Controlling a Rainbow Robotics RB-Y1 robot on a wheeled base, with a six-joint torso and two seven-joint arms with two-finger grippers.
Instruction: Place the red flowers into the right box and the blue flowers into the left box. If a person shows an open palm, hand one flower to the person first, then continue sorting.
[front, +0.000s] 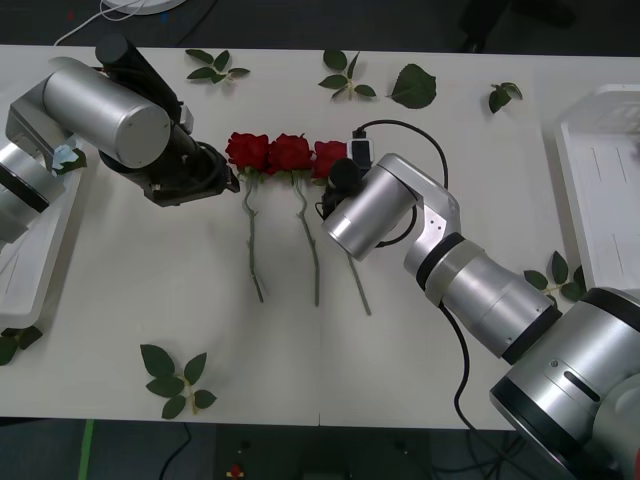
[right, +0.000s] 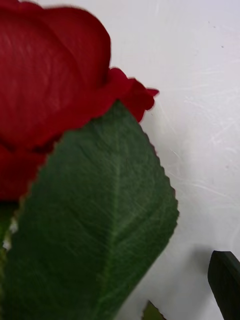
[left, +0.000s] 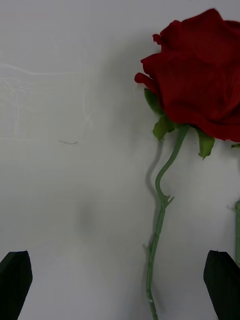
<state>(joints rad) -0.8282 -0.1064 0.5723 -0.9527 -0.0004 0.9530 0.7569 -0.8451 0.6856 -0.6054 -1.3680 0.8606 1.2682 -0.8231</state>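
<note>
Three red flowers (front: 288, 153) lie side by side mid-surface, heads touching in a row toward the far edge, thin grey-green stems trailing back toward me. On my left, the left box (front: 30, 262) shows as a smooth white plastic tray with a raised rim, half hidden under my left arm; a small pale-blue cluster, one of the blue flowers (front: 66, 156), peeks out beside that arm. My left hand (left: 117, 282) hangs just left of the leftmost rose (left: 200, 95), its two black fingertips (left: 15, 282) spread wide at the corners of the left wrist view, nothing between them but bare matte white surface (front: 200, 330) and the kinked, knobbly stem. The petals look velvety and folded.

My right hand is down at the rightmost rose (right: 45, 95), whose head sits against the wrist housing in the front view. Up close I see deep-red petals and a broad, serrated, veined leaf (right: 95, 225); one black fingertip (right: 226, 285) shows, but that hand is wide apart.

Loose leaf sprigs (front: 176, 380) dot the near and far margins. Open room lies between the stems and the near edge. Far right, the right box (front: 600, 190) rests with its rounded rim.
</note>
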